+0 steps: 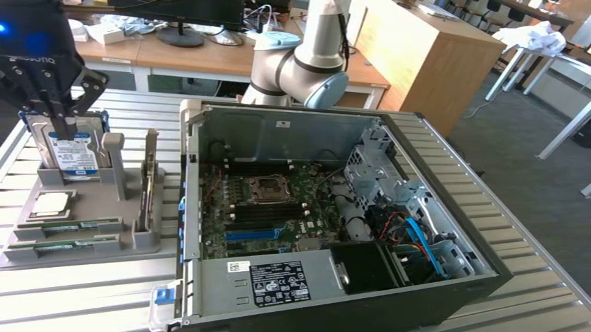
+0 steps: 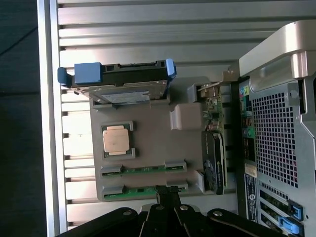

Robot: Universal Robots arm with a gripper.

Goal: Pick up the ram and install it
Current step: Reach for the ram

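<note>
Barely started, with ram (image 1: pixel 65 243) lying unlifted in grey tray (image 1: pixel 88 257) at the exterior view's lower left, claw (image 2: pixel 165 192) pinched shut and empty above it, installation in computer case (image 1: pixel 277 135) not yet done.

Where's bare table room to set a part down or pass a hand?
Free: table slats between the gray tray and the near edge, and the strip on the exterior view's right of the PC case. Crowded: tray slots, case interior.
</note>
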